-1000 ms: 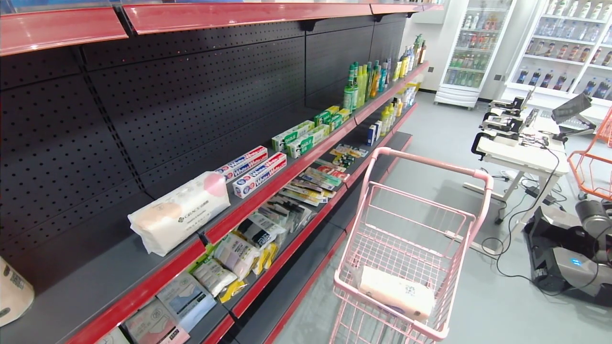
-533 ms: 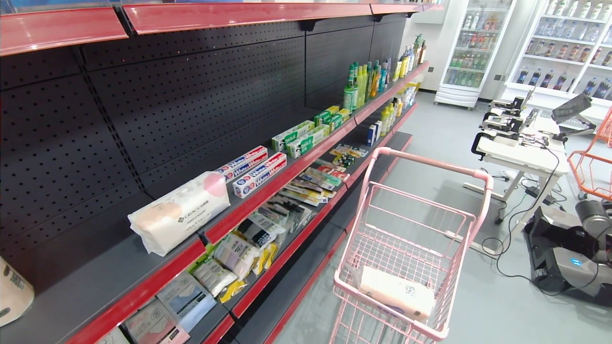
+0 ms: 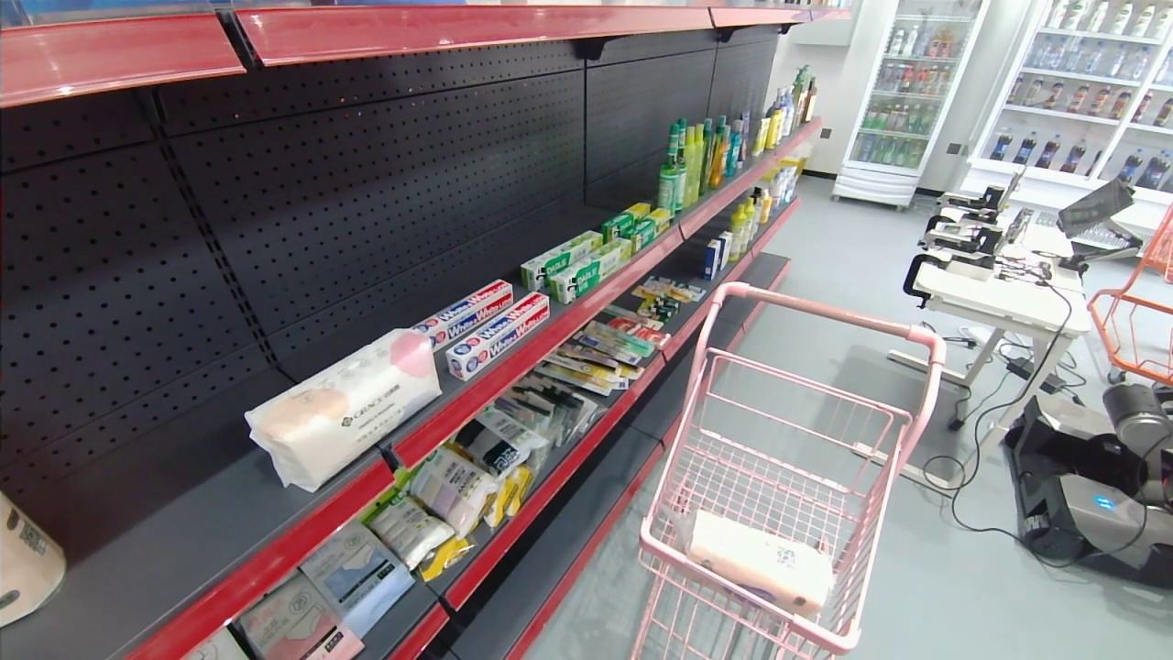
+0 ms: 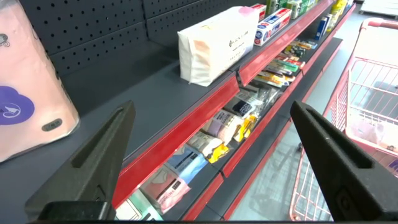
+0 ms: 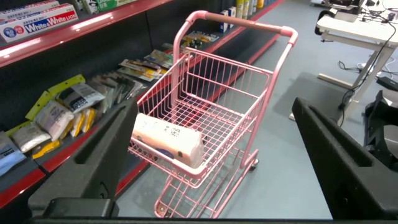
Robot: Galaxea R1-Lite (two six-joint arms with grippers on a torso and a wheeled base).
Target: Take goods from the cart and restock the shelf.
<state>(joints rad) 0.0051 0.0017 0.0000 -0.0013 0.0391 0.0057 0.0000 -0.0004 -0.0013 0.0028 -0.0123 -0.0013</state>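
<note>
Left wrist view: the left gripper (image 4: 211, 107) is at full spread, its black fingers (image 4: 93, 168) wide apart. It holds nothing and touches nothing, and hangs over the dark grey shelf with a red front edge (image 4: 155, 118).

Head view: a pink-and-white wrapped roll pack (image 3: 26, 561) sits on that shelf at 8 o'clock. A white soft tissue pack (image 3: 344, 408) lies on it at 9 o'clock. The pink wire cart (image 3: 829, 316) stands on the floor at 5 o'clock, beside the shelf. A white wrapped paper pack (image 3: 761, 570) lies in its basket.

Right wrist view: the right gripper (image 5: 212, 104) is also spread wide and empty, above the cart.

Against the earlier frames, nothing has shifted.
</note>
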